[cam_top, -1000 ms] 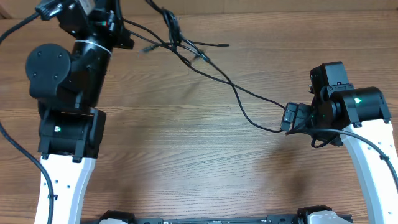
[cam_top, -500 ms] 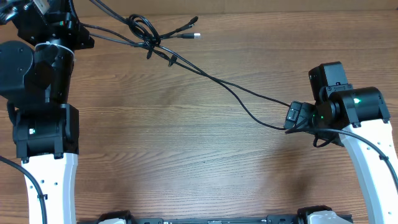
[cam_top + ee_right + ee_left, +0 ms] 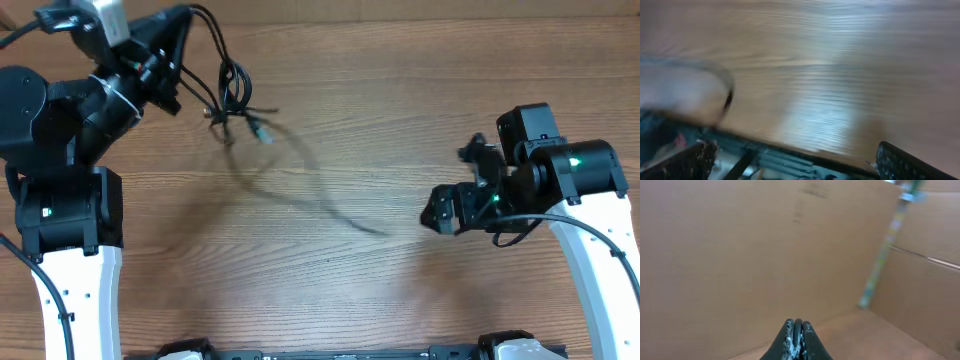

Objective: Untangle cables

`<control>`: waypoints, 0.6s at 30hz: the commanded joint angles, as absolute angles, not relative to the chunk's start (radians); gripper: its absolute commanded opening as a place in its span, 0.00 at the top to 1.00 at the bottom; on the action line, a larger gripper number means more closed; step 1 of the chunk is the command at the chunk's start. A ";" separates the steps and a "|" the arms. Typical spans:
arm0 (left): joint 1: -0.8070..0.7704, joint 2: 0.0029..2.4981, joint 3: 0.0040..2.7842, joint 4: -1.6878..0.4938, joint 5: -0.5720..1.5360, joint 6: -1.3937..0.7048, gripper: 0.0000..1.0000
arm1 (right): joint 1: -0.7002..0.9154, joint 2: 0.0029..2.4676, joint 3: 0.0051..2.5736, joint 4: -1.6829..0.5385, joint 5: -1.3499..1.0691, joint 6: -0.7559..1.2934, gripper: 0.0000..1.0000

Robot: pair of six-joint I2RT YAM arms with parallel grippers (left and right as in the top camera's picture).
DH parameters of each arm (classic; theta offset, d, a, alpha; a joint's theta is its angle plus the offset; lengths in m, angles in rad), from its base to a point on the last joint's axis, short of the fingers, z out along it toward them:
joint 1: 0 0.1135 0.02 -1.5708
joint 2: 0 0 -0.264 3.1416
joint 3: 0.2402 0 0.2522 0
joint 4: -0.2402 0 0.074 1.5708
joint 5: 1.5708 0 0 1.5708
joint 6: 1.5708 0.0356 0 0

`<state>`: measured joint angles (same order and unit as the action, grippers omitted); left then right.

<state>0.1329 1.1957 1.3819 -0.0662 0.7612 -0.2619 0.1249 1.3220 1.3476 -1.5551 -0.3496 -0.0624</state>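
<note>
Pulling the tangle apart: the left end effector (image 3: 796,326) pinches thin black knotted cables (image 3: 232,95) aloft, while the empty, wide-open right end effector (image 3: 445,208) probably needs to catch a strand.

This is a robotics laboratory bench. Two manipulator arms, the left arm (image 3: 70,215) and the right arm (image 3: 590,270), are built of white links and black joint housings. They stand at the near edge of a wood-grain table (image 3: 330,290), where a black base rail (image 3: 340,354) runs along the edge. A green status light (image 3: 577,163) glows on a joint of the right arm, and a thick black wire (image 3: 610,235) crosses its white link. Plain brown cardboard panels (image 3: 740,245) wall in the space beyond the table, with a light, blurred strip (image 3: 880,265) running down the corner where two panels meet.
</note>
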 commanded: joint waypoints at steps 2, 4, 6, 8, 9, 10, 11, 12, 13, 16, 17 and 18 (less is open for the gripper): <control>0.132 1.198 1.419 -0.056 0.990 -0.221 0.96 | 0.123 1.243 1.342 -1.557 -0.586 -0.282 0.00; 0.105 1.202 1.419 -0.055 0.993 -0.221 0.96 | 0.123 1.217 1.342 -1.556 -0.587 -0.282 0.00; 0.052 1.205 1.419 -0.055 0.992 -0.221 0.96 | 0.123 1.185 1.342 -1.532 -0.607 -0.282 0.00; -0.015 1.204 1.419 -0.045 0.981 -0.221 0.96 | 0.123 1.171 1.342 -1.504 -0.654 -0.301 0.00; -0.053 1.204 1.419 -0.043 0.952 -0.221 0.96 | 0.123 1.163 1.342 -1.490 -0.699 -0.329 0.00; -0.076 1.204 1.419 -0.040 0.934 -0.221 0.96 | 0.123 1.160 1.342 -1.485 -0.717 -0.341 0.00; -0.141 1.204 1.419 -0.022 0.899 -0.221 0.96 | 0.123 1.150 1.342 -1.467 -0.794 -0.392 0.00; -0.198 1.204 1.419 0.007 0.875 -0.225 0.96 | 0.123 1.144 1.342 -1.459 -0.850 -0.450 0.01; -0.233 1.204 1.419 0.031 0.861 -0.225 0.96 | 0.123 1.141 1.342 -1.460 -0.863 -0.472 0.01; -0.342 1.204 1.419 0.090 0.831 -0.238 0.96 | 0.123 1.140 1.342 -1.452 -0.866 -0.506 0.04; -0.361 1.204 1.419 0.093 0.830 -0.240 0.96 | 0.123 1.140 1.342 -1.448 -0.866 -0.506 0.05; -0.377 1.204 1.419 0.095 0.830 -0.240 0.96 | 0.123 1.140 1.342 -1.445 -0.866 -0.507 0.05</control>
